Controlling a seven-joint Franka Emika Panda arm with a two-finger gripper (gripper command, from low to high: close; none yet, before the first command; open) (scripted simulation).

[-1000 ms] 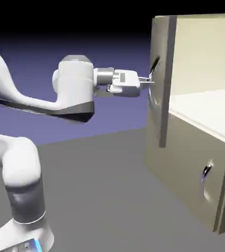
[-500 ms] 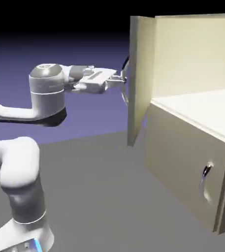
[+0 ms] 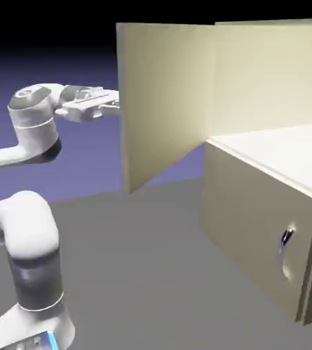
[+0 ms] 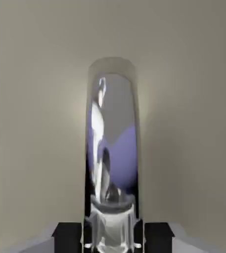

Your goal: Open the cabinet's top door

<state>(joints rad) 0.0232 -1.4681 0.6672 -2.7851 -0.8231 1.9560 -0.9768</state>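
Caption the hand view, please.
The gripper closed on the curved handle of the top door.

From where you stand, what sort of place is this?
Probably a computer-simulated robot workspace: a white robot arm, a boxy cabinet and a plain blue-violet backdrop.

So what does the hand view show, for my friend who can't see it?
A big shiny curved handle stands upright in the middle, its lower end between the dark finger tips of the gripper. Behind it is the flat beige door, with a thin blue and black strip at the left edge.
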